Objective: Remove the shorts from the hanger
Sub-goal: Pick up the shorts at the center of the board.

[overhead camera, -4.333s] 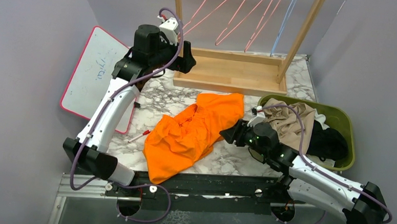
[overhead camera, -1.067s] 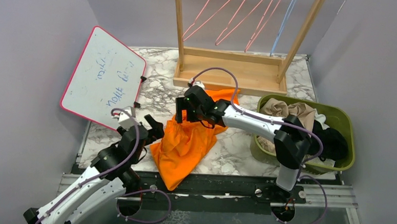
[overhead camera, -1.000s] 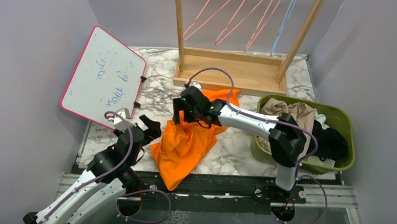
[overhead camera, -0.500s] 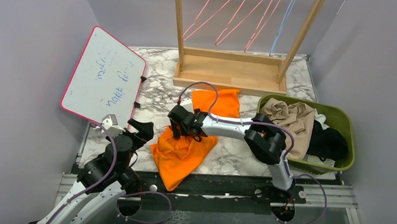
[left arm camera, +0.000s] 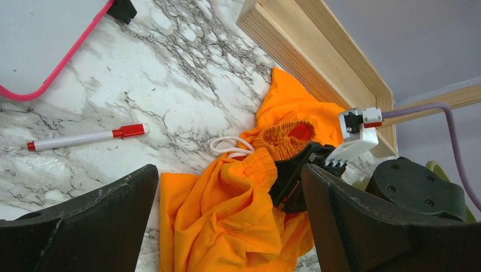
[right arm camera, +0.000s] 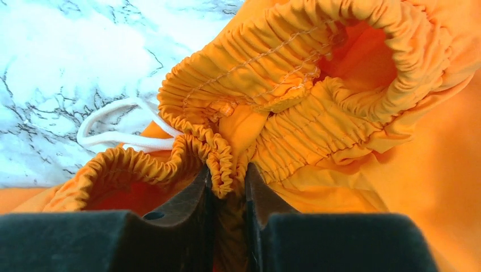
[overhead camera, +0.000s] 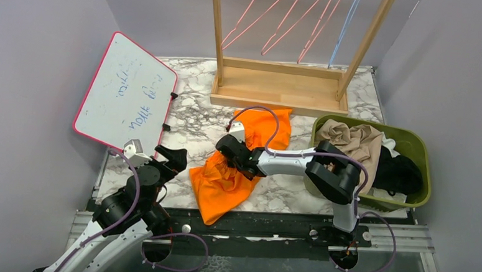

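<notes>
The right gripper (right arm camera: 227, 187) pinched the gathered waist of the orange shorts (overhead camera: 226, 185), with the fabric clamped between both fingers. The shorts lay bunched near the near edge of the counter (overhead camera: 189, 118), mid-width. The left gripper (left arm camera: 230, 181) hovered by the near-left corner, fingers spread, apparently clear of the fabric.

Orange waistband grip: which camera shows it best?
Right wrist: the right gripper is shut on the orange shorts at the waistband. Left wrist shows that pinch smaller, side-on; top external hides it beneath the gripper.
</notes>
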